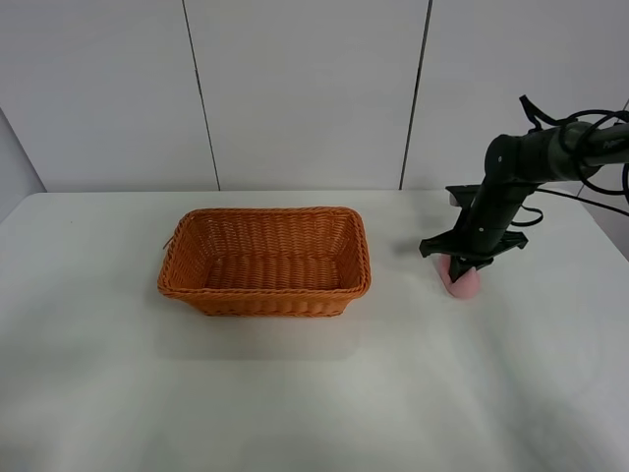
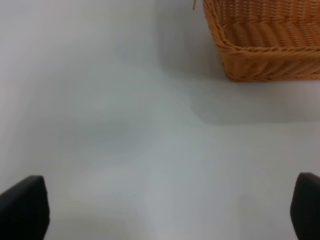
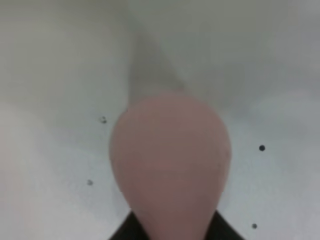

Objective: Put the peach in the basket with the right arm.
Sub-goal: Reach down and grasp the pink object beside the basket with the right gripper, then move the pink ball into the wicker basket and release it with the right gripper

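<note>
Exterior high shows my right gripper (image 1: 462, 265) directly over the peach (image 1: 466, 284), which rests on the table (image 1: 491, 393) to the right of the basket (image 1: 265, 261) and apart from it, so the carry should go leftward over the rim. Right wrist adds what that view hides: the fruit's long axis runs outward from between my fingers. It is too blurred to tell whether they are clamped. My left gripper (image 2: 170, 210) is spread wide well short of the basket, with no peach in its view.
</note>
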`<state>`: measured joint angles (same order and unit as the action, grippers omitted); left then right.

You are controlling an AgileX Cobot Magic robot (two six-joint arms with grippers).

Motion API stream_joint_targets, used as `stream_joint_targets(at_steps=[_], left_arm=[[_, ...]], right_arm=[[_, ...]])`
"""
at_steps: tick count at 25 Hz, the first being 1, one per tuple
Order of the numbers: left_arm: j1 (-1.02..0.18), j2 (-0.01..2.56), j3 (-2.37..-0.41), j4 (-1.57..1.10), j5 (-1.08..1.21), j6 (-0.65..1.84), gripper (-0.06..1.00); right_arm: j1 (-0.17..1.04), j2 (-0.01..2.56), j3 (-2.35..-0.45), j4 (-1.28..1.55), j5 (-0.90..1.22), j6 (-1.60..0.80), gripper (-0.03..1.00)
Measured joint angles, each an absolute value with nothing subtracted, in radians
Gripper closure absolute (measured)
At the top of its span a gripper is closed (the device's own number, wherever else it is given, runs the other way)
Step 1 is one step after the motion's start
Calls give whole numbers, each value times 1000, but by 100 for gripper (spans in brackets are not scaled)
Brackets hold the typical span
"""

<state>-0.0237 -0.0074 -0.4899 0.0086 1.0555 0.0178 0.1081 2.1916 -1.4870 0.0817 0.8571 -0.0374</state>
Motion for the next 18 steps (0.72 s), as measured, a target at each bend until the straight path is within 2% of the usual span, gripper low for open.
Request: stream_joint_targets(at_steps=[5,12,18], left_arm=[[-24,-7,-490,9,1055,18,-5],[-24,-7,-490,9,1055,18,-5],[-24,-7,-490,9,1055,18,-5]], right_arm=[[108,2137,-1514,82,926,-37,96],[108,2086,-1821,81,1188,-35,96],[109,2085,-1971,65,1210,-6,96]])
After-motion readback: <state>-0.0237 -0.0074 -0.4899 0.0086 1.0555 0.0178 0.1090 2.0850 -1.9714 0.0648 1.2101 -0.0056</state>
